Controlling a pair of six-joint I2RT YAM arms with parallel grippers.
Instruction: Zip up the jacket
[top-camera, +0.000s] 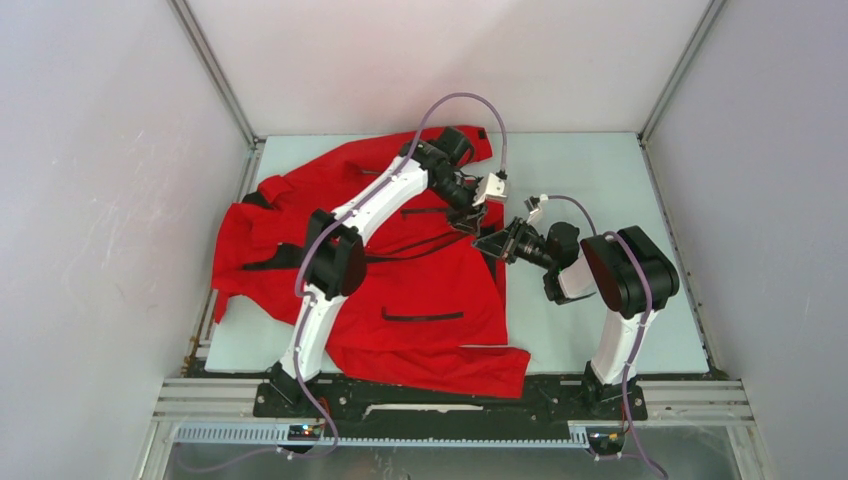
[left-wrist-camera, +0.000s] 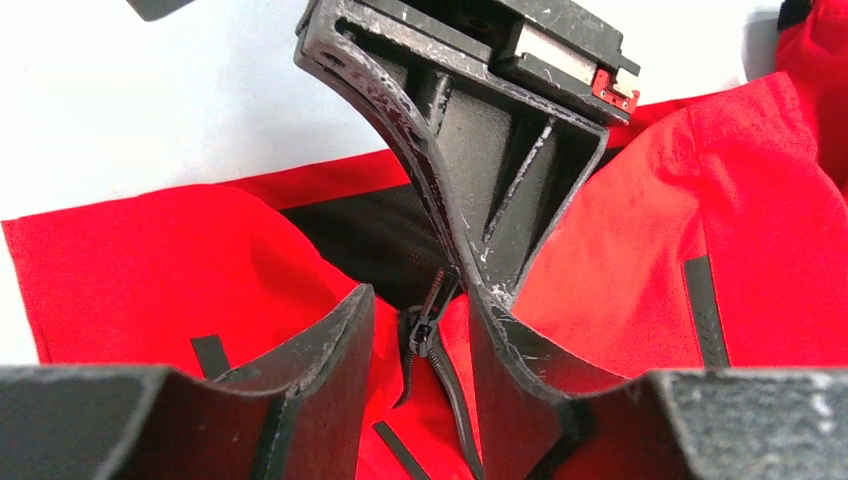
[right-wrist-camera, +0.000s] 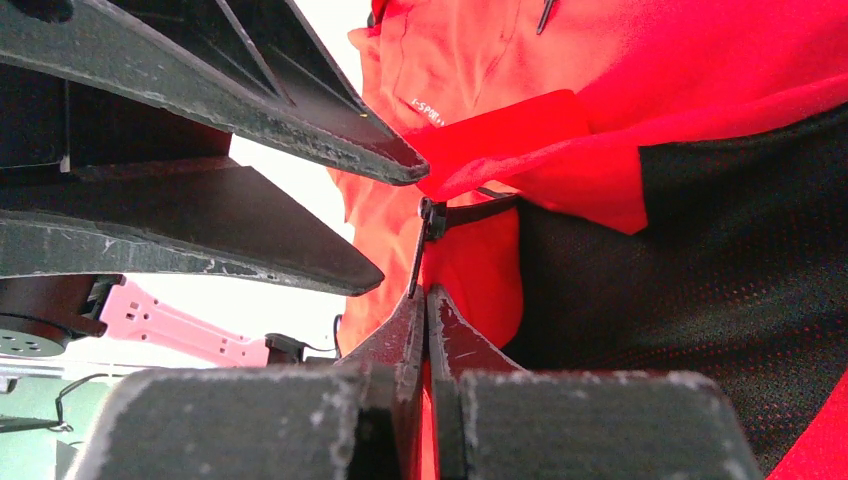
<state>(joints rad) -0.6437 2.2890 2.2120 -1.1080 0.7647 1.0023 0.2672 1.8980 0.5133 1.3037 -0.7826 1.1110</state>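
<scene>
At the left gripper (left-wrist-camera: 422, 305) we note jaws apart, one finger on each side of the zipper slider (left-wrist-camera: 424, 335), and neither pad clearly touching it. At the right gripper (right-wrist-camera: 427, 300) the fingers are pressed together, with the tips against the jacket (top-camera: 420, 290) just beside the slider. We cannot tell whether fabric or the pull tab (right-wrist-camera: 414, 268) is pinched between them.

In the left wrist view the zip reads as open on the near side of the slider. Beyond it the front parts in a V over dark lining (left-wrist-camera: 370, 240). The jacket lies spread over the left and middle of the table (top-camera: 590, 180), under the left arm, with a sleeve at the near edge.

We judge the step in hand to be seating the left grip on the slider. To do it well, we would:
- centre the slider between the pads
- close on its body or pull, not on loose cloth
- have the right gripper keep the fabric taut along the zip line, so a later pull runs straight and the lining stays out of the teeth
</scene>
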